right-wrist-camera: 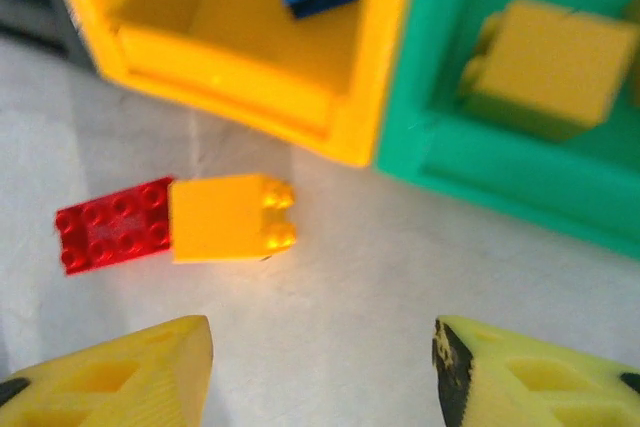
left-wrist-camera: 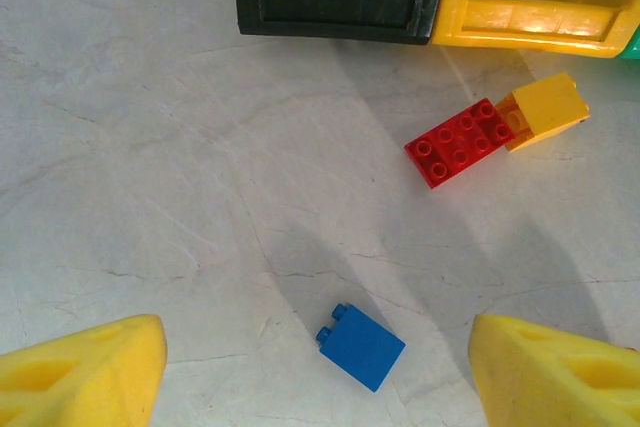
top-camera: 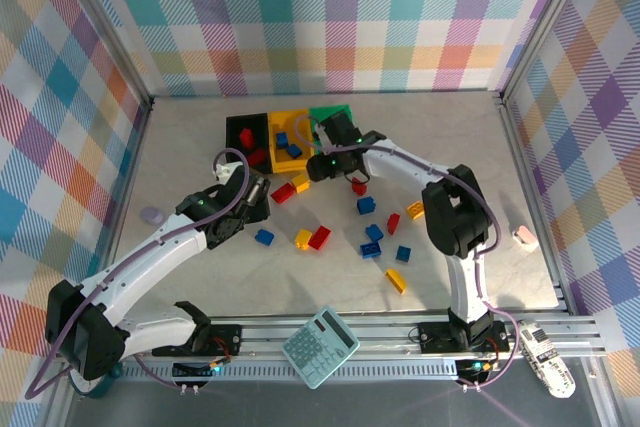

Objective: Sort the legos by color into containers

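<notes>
**Operator:** Which brick next, and with which arm?

**Spotter:** Your right gripper [right-wrist-camera: 320,377] is the nearer one. Its jaws are spread with nothing between them, over bare table [right-wrist-camera: 400,287] just short of the bins. In its wrist view the yellow brick [right-wrist-camera: 222,217] lies at 11 o'clock from it, on the table, touching a red brick [right-wrist-camera: 110,227] at its 9 o'clock end.

**Operator:** How does it lie?

**Spotter:** Its long axis runs 9 to 3, studs facing 3, so it lines up with your fingers' closing line. I'd judge you either span its length or turn the wrist first. The green bin [right-wrist-camera: 480,162], with at least 2 yellow legos [right-wrist-camera: 550,67] inside, sits at 1 o'clock, right beside the yellow bin [right-wrist-camera: 250,87].

**Operator:** And the left?

**Spotter:** Your left gripper [top-camera: 257,202] is also spread and empty. A blue brick [left-wrist-camera: 362,347] shows between its fingertips [left-wrist-camera: 85,377] in its wrist view, a touch toward the right one.
</notes>
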`<state>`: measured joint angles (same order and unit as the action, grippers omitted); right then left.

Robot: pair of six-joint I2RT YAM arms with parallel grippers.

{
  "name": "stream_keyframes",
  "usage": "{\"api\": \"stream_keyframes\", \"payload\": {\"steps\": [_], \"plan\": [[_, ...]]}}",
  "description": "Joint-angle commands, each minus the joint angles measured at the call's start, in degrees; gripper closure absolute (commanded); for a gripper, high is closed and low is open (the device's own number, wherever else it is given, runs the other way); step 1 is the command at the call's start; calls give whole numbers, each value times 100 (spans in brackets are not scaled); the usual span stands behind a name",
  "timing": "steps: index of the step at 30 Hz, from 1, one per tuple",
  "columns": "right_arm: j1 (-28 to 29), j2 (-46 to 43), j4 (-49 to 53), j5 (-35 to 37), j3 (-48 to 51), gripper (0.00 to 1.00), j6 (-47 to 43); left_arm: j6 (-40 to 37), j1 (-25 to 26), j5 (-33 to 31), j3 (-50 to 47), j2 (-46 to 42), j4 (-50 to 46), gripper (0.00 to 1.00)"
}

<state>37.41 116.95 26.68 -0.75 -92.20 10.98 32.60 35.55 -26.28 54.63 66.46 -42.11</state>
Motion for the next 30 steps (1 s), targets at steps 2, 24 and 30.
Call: {"api": "stream_keyframes", "payload": {"steps": [2, 24, 30], "plan": [[268, -126, -282, -50, 104, 35, 189, 36, 57, -140, -12, -116, -175, 21], [592, 1087, -524, 503, -655, 30, 285, -48, 57, -191, 78, -164, -263, 21], [592, 1304, -492, 559, -861, 36, 280, -70, 57, -211, 109, -160, -297, 20]]}}
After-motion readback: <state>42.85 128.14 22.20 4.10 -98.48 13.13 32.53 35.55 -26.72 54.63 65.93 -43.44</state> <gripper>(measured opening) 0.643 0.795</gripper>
